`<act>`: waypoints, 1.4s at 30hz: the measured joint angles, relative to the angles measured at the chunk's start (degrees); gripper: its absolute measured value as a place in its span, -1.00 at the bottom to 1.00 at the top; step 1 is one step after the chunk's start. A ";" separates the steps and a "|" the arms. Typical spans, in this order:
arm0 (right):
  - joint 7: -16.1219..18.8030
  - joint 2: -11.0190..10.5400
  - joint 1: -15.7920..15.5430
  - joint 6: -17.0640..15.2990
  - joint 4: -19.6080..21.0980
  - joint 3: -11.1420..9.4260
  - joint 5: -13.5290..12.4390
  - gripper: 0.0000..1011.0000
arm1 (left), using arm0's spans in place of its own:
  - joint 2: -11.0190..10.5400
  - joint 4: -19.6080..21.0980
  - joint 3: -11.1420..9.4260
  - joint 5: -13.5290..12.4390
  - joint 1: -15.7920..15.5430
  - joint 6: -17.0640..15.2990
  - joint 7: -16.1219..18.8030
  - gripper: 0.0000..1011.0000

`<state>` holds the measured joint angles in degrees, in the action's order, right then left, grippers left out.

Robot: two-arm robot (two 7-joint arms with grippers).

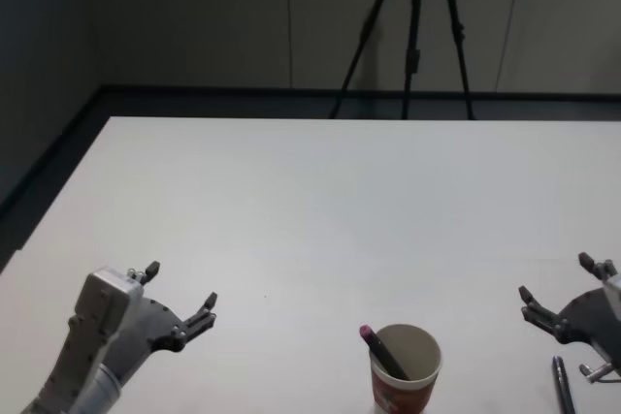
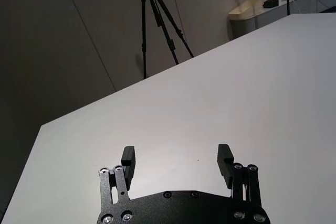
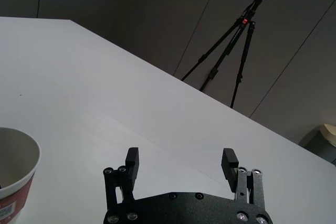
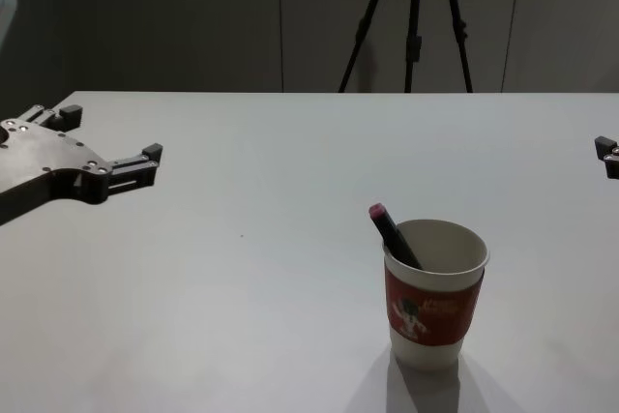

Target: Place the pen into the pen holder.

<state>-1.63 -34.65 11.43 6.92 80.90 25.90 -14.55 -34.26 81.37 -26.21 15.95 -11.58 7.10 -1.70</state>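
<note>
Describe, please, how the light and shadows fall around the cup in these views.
Chest view: the pen holder casts a faint, soft shadow on the table toward the camera; no glare. Head view: table evenly lit, wall behind dark. Wrist views: left gripper and right gripper, both open, stand dark against the pale table.

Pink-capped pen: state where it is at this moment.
The pen leans inside the pen holder, on the near part of the table, right of centre in the head view.
</note>
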 joint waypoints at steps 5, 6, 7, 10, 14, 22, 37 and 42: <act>0.00 0.00 0.00 -0.01 0.00 -0.02 0.00 0.98 | -0.29 -0.39 0.29 -1.03 0.14 -0.17 2.52 0.98; 0.00 0.00 0.00 -0.01 0.00 -0.02 0.00 0.98 | -0.31 -0.42 0.31 -1.10 0.15 -0.19 2.70 0.98; 0.00 0.00 0.00 -0.01 0.00 -0.03 0.00 0.98 | -0.35 -0.46 0.35 -1.25 0.16 -0.22 3.00 0.98; 0.00 0.00 0.00 -0.01 0.00 -0.04 0.00 0.98 | -0.38 -0.50 0.38 -1.37 0.18 -0.23 3.23 0.98; 0.01 0.00 0.00 -0.01 0.00 -0.04 0.01 0.98 | -0.38 -0.51 0.39 -1.40 0.18 -0.24 3.30 0.98; 1.48 0.49 -0.49 0.09 0.02 -0.98 0.30 0.98 | -0.39 -0.51 0.39 -1.41 0.16 -0.24 3.32 0.98; 3.57 -0.02 -2.54 -0.34 1.16 -4.02 0.46 0.98 | -0.38 -0.47 0.35 -1.41 0.15 -0.23 3.32 0.98; 3.84 -0.27 -3.37 -0.63 1.67 -5.15 0.35 0.98 | -0.38 -0.46 0.35 -1.41 0.15 -0.21 3.32 0.98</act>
<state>2.21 -34.91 8.06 6.28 82.57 20.75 -14.20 -34.64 80.90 -25.87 14.54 -11.44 6.89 1.62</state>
